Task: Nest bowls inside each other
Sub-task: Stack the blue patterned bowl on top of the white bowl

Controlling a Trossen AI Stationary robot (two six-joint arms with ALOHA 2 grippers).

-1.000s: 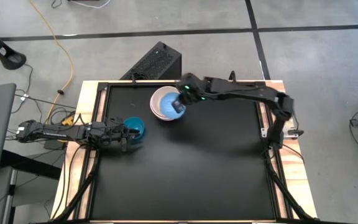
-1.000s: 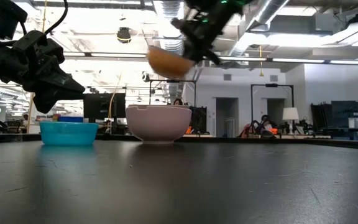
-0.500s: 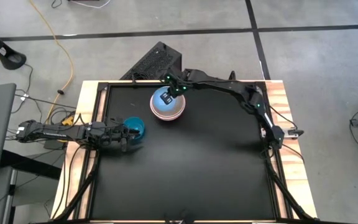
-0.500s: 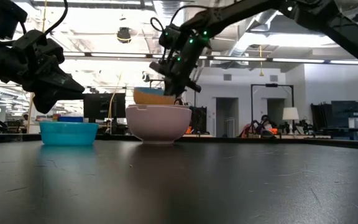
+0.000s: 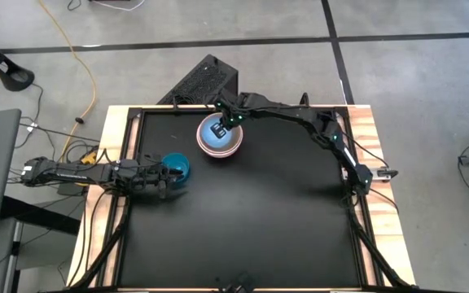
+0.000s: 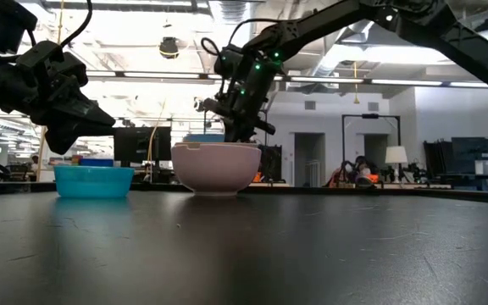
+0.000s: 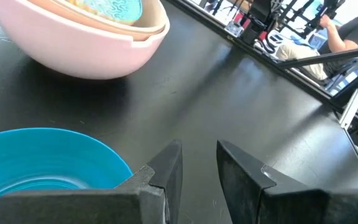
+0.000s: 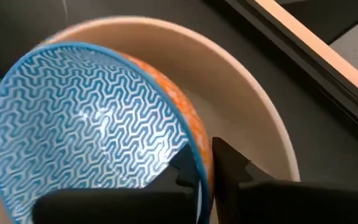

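A stack of bowls (image 5: 220, 138) stands at the table's far middle: a pink outer bowl (image 6: 216, 167), a cream bowl (image 8: 253, 124) in it, and inside that a light blue patterned bowl (image 8: 86, 118) with an orange outside. My right gripper (image 5: 230, 122) reaches down into the stack from the far right, shut on the light blue bowl. A teal bowl (image 5: 176, 166) rests on its base at the table's left. My left gripper (image 7: 197, 168) hovers beside it, open, with nothing between its fingers. My right gripper has the light blue bowl's rim (image 8: 194, 152) between its two fingers, one finger (image 8: 182, 177) inside the bowl and one (image 8: 232, 165) against the orange outer wall. The fingers slant down from the table's far right. The bowl sits down inside the cream bowl.
A black box (image 5: 206, 81) lies just beyond the table's far edge. The wooden frame (image 5: 363, 122) borders the black table top, which lies bare toward the near and right sides. People sit in the room behind (image 7: 347, 31).
My right gripper has come down and toward the table's far edge with the light blue bowl. The bowl, held above the stack a second ago, now sits sunk inside it, its blue edge still showing above the pink bowl's rim in the low view.
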